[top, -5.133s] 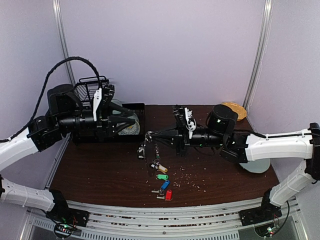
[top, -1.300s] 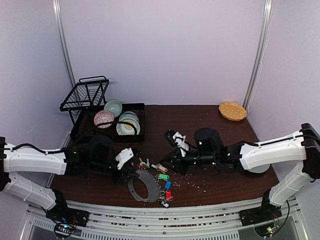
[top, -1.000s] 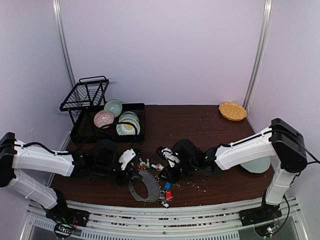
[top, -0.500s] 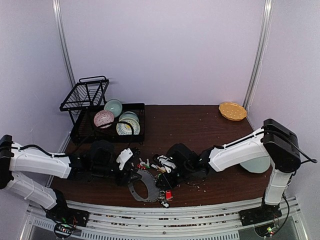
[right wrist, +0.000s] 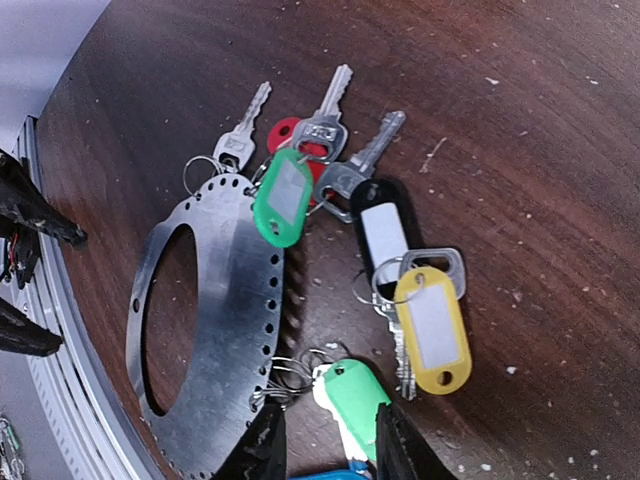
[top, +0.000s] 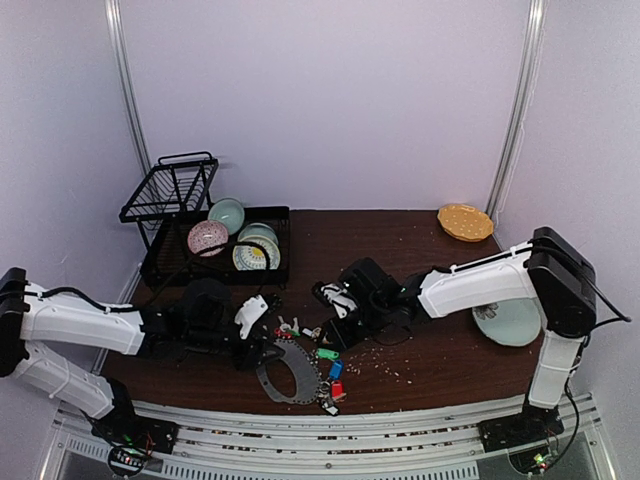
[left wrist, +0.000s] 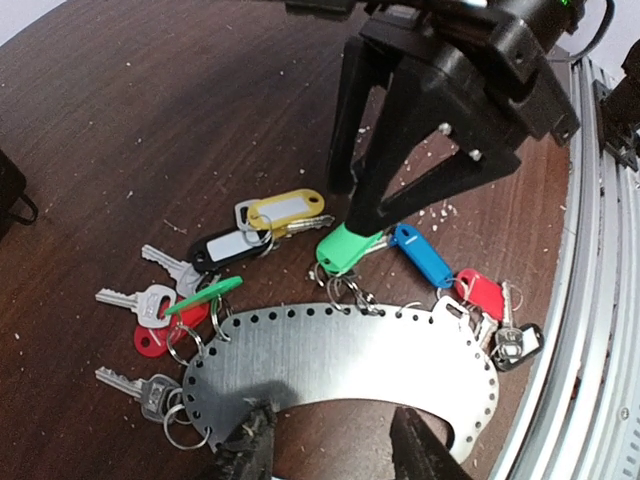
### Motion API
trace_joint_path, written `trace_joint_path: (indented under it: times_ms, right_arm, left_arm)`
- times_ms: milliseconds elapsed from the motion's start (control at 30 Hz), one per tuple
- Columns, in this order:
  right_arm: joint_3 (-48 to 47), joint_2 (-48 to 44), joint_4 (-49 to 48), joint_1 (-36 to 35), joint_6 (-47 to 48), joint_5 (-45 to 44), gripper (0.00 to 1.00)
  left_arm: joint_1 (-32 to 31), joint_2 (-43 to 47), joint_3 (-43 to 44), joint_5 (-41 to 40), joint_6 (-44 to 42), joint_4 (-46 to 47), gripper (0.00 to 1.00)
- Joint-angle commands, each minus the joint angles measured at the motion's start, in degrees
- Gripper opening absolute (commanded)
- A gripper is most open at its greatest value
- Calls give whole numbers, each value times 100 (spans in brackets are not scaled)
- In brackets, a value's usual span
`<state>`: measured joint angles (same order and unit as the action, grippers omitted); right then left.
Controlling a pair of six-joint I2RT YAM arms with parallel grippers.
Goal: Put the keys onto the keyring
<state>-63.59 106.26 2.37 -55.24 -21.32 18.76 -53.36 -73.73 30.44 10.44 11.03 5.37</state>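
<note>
1. The keyring [left wrist: 340, 355] was, in these views, a flat grey metal crescent pierced with small holes along its rim, not a wire hoop; it lay flat on the desk [top: 400, 245] at the lower centre of the top view.
2. Several of the keys were already hung from its rim holes by small split rings: a green-tagged key [left wrist: 348, 247], a blue-tagged key [left wrist: 425, 256] and a red-tagged key [left wrist: 483, 293] along the upper edge in the left wrist view.
3. A yellow-tagged key [right wrist: 432, 328] and a black-tagged key [right wrist: 384, 232] lay just beside the plate; whether they were attached could not be told, so the task looked partly done.
4. The right tool [right wrist: 325, 440] hung low over the green tag, its jaws parted to either side of it; no firm grip showed.
5. The left tool [left wrist: 335, 445] sat at the plate's near edge, jaws apart, not touching it; it had no hold on the plate.
6. Both arms reached low and inward towards the middle of the desk, the right forearm stretched leftwards across the frame.
7. A black dish rack [top: 175, 190] with plates stood at the upper left.
</note>
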Motion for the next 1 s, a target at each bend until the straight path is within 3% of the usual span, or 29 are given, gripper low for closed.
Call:
trace_joint_path:
  times_ms: [0, 367, 533, 767, 967]
  right_arm:
    - [361, -471, 123, 255, 190, 367, 34]
    - [2095, -2061, -367, 632, -44, -252, 34]
    - [2534, -2570, -404, 689, 9, -473, 34]
    - [2806, -2713, -682, 786, 18, -482, 34]
    - [2753, -2529, -730, 795, 87, -323, 34]
  left_arm:
    - [1, -734, 815, 17, -240, -532, 41]
    - [-314, -2692, 3214, 57, -925, -2246, 46]
    - [-421, -3384, 3986, -82, -1001, -3002, 35]
    - [-427, -3854, 4513, -485, -1107, -3808, 42]
    - [-423, -4014, 4682, -528, -1170, -4184, 38]
